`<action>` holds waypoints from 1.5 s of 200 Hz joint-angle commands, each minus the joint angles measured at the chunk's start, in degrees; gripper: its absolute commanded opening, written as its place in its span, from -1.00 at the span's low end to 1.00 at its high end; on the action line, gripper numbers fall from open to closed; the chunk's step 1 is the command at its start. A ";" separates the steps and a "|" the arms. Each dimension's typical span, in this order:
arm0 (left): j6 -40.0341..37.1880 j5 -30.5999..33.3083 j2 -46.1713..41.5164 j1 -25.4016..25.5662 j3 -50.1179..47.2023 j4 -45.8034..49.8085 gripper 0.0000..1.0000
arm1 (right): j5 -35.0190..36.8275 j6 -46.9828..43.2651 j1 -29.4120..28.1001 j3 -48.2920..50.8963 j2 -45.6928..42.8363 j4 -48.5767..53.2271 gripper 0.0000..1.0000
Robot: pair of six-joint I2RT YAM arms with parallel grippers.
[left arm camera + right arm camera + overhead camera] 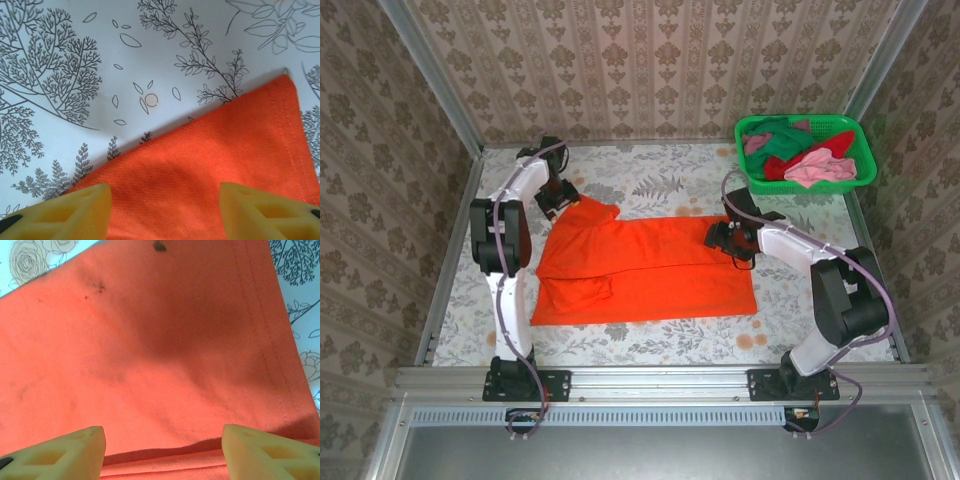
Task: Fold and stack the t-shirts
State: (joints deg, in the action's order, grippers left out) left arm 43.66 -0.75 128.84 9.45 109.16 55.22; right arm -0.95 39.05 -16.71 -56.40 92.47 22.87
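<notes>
At your left, the left pincer (553,198) stands over the far-left corner of the orange t-shirt (640,270). Its fingers are apart and grip nothing, and in the left wrist view the pointed corner lies ahead of them, to the right. The shirt lies flat across the middle of the desk (660,185), with its near-left part already doubled over.

To take this corner well, come down so both pads straddle the hem, then close well inside the stitching so the cloth cannot slip out.

On the shirt's far-right edge, the right pincer (725,238) is also spread and holding nothing. A layered edge lies just by its fingers, so decide which layers you mean to catch. Lift both corners together and evenly.

The other t-shirts (820,168) wait in the basket (800,120) at far right.
</notes>
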 commanded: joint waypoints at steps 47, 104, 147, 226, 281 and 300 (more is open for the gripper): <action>-2.06 0.41 6.89 0.39 9.57 8.63 0.07 | -1.24 -1.52 0.98 -1.74 1.75 0.37 0.27; 0.77 -0.86 9.11 0.72 8.99 9.95 0.03 | -1.25 -1.45 1.17 -1.01 2.13 0.21 0.27; 1.28 -1.21 10.85 0.74 9.36 10.40 -0.45 | -0.99 -1.52 1.46 -0.93 1.70 0.59 0.27; 1.27 -0.30 4.61 1.07 4.02 7.77 -1.00 | 6.67 6.64 4.96 -7.00 4.90 2.21 0.17; 0.58 -0.93 0.98 1.23 -2.54 4.83 -1.00 | 11.78 17.19 5.20 -24.44 19.42 10.88 -0.11; 0.37 -1.15 1.07 1.27 -2.76 4.76 -1.00 | 12.73 18.48 5.20 -30.81 24.46 15.10 -0.19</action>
State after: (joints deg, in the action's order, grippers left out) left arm 44.80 -1.30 131.28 10.52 107.55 59.75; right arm 8.43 52.71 -11.51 -80.82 111.63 29.50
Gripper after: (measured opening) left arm 0.051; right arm 0.425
